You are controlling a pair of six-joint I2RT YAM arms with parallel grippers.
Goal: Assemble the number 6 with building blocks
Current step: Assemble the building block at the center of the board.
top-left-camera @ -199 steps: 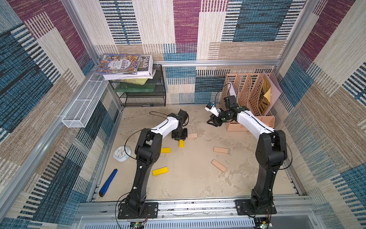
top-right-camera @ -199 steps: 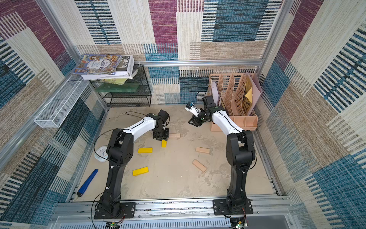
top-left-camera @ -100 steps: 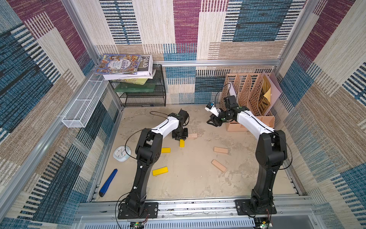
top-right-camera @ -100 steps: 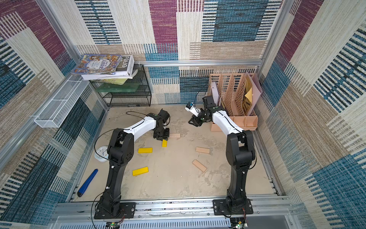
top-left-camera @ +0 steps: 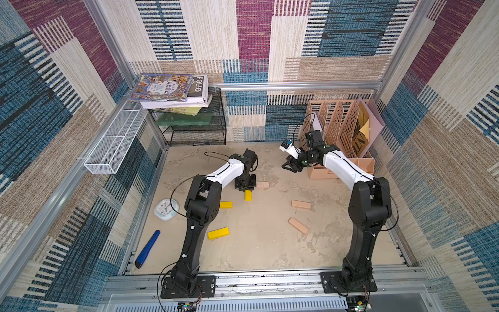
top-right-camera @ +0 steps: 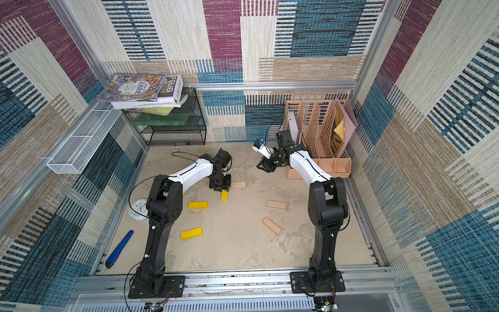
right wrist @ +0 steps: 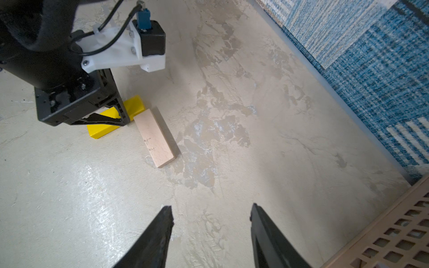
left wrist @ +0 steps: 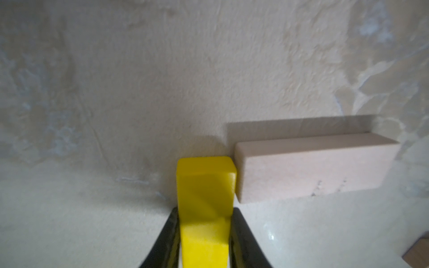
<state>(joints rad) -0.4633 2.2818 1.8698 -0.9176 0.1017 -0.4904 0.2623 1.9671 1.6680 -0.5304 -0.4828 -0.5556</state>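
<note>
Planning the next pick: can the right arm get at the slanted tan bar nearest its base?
Probably yes: the right pincer is open and empty, and the slanted tan bar lies alone on bare floor.

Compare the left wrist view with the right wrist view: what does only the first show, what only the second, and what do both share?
Only the left wrist view: the grip up close, the left end effector shut on the yellow block, whose end sits close against the tan block. Only the right wrist view: the open, empty right end effector, the lattice organizer and the patterned wall. Both: that end effector, those two blocks and the floor.
</note>
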